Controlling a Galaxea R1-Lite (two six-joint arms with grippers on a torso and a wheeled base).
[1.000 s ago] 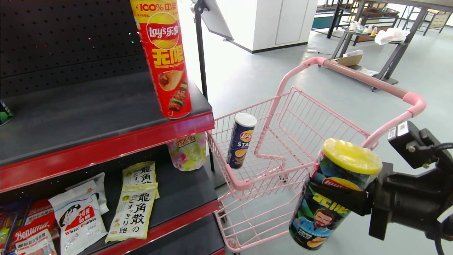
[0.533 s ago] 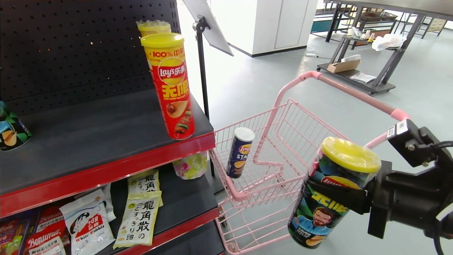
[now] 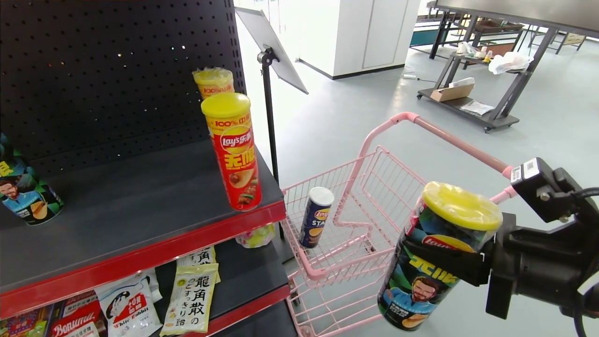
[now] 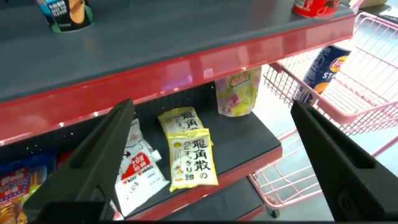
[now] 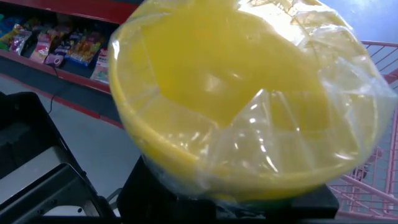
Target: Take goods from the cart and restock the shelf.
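The right gripper [image 3: 461,269] sits at about 4 o'clock in the head view, its black fingers clamped around the middle of a dark green crisp can [image 3: 421,292]. The can is held upright, slightly tilted, in the air just in front of the pink cart [image 3: 449,140]. From the right wrist, its yellow lid [image 5: 249,93] shows under crinkled clear film.

Inside the cart's upper basket, at roughly 9 o'clock from the held can, a blue can [image 3: 314,217] with a white lid leans against the wire wall.

The shelf [image 3: 131,201] fills the 9 o'clock side. On its top deck a tall red can [image 3: 236,154] stands at the front corner nearest the cart, with a second red can [image 3: 214,82] behind it at 12 o'clock. Another green can [image 3: 25,196] stands well apart at the far edge. Flat sweet packets [image 3: 189,299] lie on the deck below.

The left gripper [image 4: 211,155] has its fingers spread wide, facing that lower deck.
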